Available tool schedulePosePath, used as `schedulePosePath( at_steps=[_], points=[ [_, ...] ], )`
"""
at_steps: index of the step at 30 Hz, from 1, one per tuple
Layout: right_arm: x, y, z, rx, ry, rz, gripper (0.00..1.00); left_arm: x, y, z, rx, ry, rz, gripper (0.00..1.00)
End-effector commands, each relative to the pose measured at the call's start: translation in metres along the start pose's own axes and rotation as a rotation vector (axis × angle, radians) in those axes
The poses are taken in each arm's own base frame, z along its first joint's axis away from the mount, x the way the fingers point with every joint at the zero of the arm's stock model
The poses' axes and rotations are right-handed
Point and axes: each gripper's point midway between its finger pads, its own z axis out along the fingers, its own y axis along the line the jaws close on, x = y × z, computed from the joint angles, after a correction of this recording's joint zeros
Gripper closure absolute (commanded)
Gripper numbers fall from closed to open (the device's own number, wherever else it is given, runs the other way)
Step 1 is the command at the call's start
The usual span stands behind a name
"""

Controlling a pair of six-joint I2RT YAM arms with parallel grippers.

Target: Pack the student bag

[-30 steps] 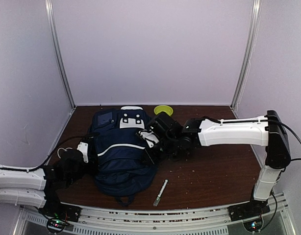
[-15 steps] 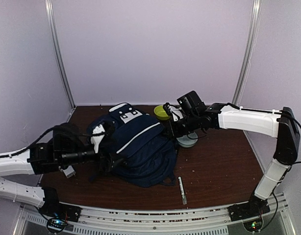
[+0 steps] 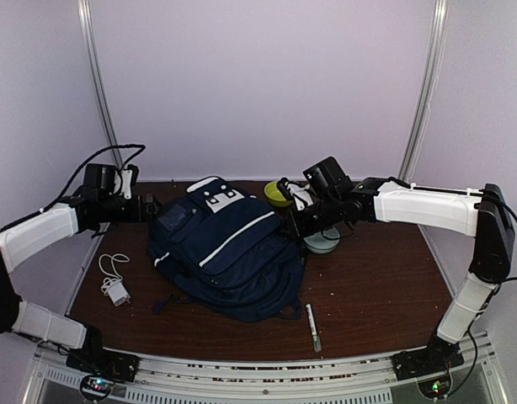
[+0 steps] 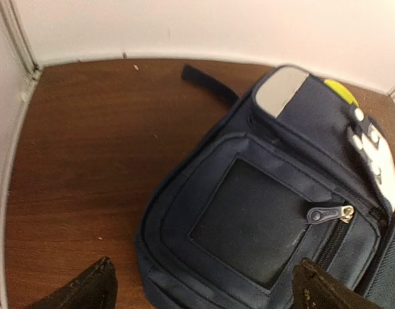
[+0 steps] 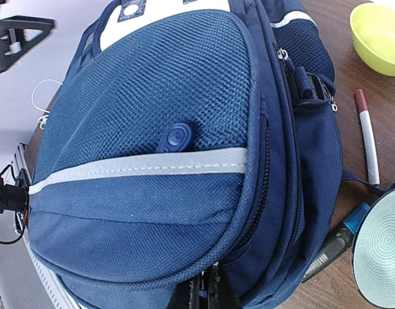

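The student bag [image 3: 229, 257] is a large navy backpack with a white stripe, lying in the middle of the table. Its square side pocket [image 4: 249, 219] and a zipper pull [image 4: 329, 214] fill the left wrist view. My left gripper [image 3: 151, 206] hovers at the bag's back-left end, open wide over that pocket [image 4: 204, 293], holding nothing. My right gripper [image 3: 290, 220] is at the bag's right side, and the student bag [image 5: 152, 193] fills its wrist view. Its fingers [image 5: 210, 295] are shut on the bag's front panel seam beside the zipper.
A yellow-green bowl [image 3: 278, 194] stands behind the bag. A round pale bowl [image 3: 322, 241] lies under the right arm. A marker [image 3: 313, 326] lies near the front edge. A white charger with its cable [image 3: 117, 292] lies at the left. A dark slim object [image 5: 336, 241] lies beside the pale bowl.
The left arm has risen and swung from the bag's front left to its back-left end, and its jaws have opened. The bag, turned earlier, now lies still; the right gripper keeps its hold.
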Motion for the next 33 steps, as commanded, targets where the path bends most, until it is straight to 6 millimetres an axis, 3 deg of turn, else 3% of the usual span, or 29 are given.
schedulePosePath(
  at_steps=[1,5,9,12,14,18,19,23,26,33],
  points=[
    [-0.005,0.010,0.002,-0.023,-0.027,-0.053,1.00,-0.006,-0.024,0.039,0.188,0.090,-0.048,0.02],
    [-0.008,0.011,0.003,-0.034,-0.040,-0.045,1.00,0.011,-0.030,0.084,0.266,0.176,-0.088,0.02],
    [-0.015,0.012,0.005,-0.034,-0.052,-0.037,1.00,0.033,-0.036,0.101,0.326,0.208,-0.161,0.04],
    [-0.023,0.007,0.006,-0.024,-0.075,-0.024,1.00,0.058,-0.026,0.093,0.273,0.219,-0.152,0.26],
    [-0.030,0.004,0.006,-0.034,-0.094,-0.001,1.00,0.074,-0.018,0.085,0.227,0.240,-0.153,0.56],
    [-0.039,0.005,0.012,-0.049,-0.089,0.014,1.00,0.096,-0.016,0.065,0.211,0.231,-0.184,0.96],
    [-0.040,0.006,0.015,-0.054,-0.089,0.017,1.00,0.102,-0.014,0.059,0.192,0.224,-0.191,1.00],
    [-0.050,0.007,0.016,-0.053,-0.096,0.021,1.00,0.119,-0.005,0.033,0.119,0.193,-0.202,1.00],
    [-0.065,0.010,0.006,-0.037,-0.125,-0.002,1.00,0.118,-0.005,0.012,0.098,0.155,-0.186,1.00],
    [-0.111,0.019,-0.037,0.040,-0.226,-0.098,1.00,0.118,-0.050,-0.019,0.147,0.108,-0.107,1.00]
  ],
)
